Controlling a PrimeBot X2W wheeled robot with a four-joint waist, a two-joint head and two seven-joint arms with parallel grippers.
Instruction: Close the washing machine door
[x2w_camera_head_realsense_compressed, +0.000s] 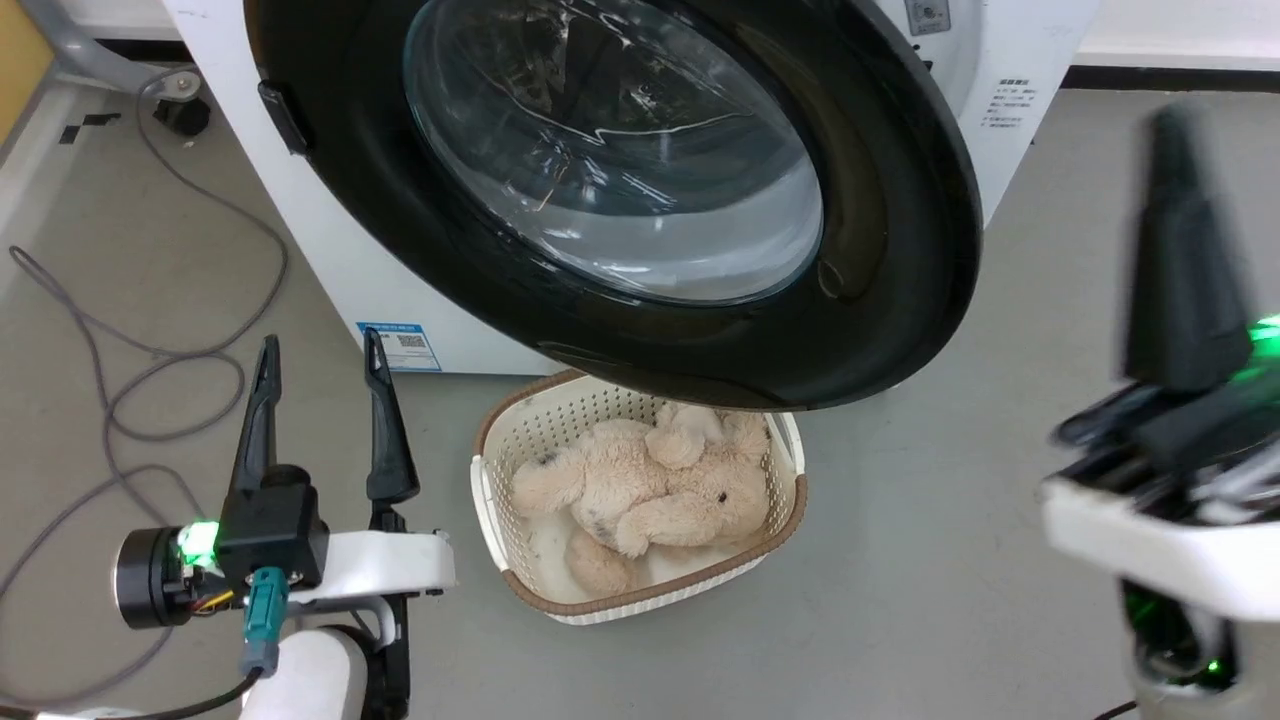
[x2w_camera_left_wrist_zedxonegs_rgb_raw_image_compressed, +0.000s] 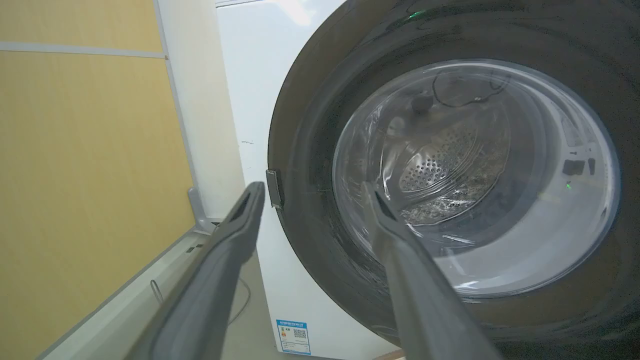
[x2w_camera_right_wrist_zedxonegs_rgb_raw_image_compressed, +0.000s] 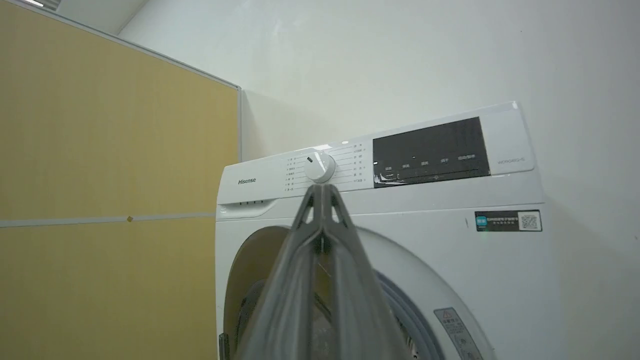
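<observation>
The white washing machine (x2w_camera_head_realsense_compressed: 330, 250) stands ahead, its blue label low on the front. Its glossy black door (x2w_camera_head_realsense_compressed: 880, 250) with the clear glass bowl stands swung out from the front, overhanging the floor. My left gripper (x2w_camera_head_realsense_compressed: 320, 345) is open and empty at the lower left, short of the door's left rim; in the left wrist view its fingers (x2w_camera_left_wrist_zedxonegs_rgb_raw_image_compressed: 311, 189) frame that rim (x2w_camera_left_wrist_zedxonegs_rgb_raw_image_compressed: 300, 150). My right gripper (x2w_camera_head_realsense_compressed: 1170, 130) is blurred at the far right, apart from the door. In the right wrist view it (x2w_camera_right_wrist_zedxonegs_rgb_raw_image_compressed: 322, 187) is shut, pointing below the dial on the machine (x2w_camera_right_wrist_zedxonegs_rgb_raw_image_compressed: 440, 240).
A cream basket (x2w_camera_head_realsense_compressed: 485, 470) holding a beige plush toy (x2w_camera_head_realsense_compressed: 650, 490) sits on the floor under the door's lower edge. Grey cables (x2w_camera_head_realsense_compressed: 150, 380) loop across the floor at left. A yellow wall panel (x2w_camera_left_wrist_zedxonegs_rgb_raw_image_compressed: 75, 175) runs left of the machine.
</observation>
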